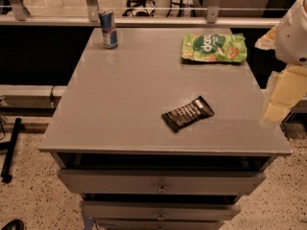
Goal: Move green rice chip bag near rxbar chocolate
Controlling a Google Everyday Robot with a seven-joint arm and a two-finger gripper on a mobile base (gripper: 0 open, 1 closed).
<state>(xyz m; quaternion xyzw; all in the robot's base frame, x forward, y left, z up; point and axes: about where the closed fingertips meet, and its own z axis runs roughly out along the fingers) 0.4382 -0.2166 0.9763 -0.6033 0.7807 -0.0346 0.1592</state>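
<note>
Your hand sits off the surface's right edge; it is open and empty. At the far right corner, the green rice chip bag lies lengthwise along the far edge.

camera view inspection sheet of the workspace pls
surface: grey table top, drawers below it
job's things: green rice chip bag lies flat at the far right; rxbar chocolate lies nearer the front, apart from it
clutter: blue can upright at the far left corner
tool: tool at the right edge of view, beside the table, holding nothing
cables: what looks like a dark cord left of the table
surroundings: speckled floor; rail behind
</note>
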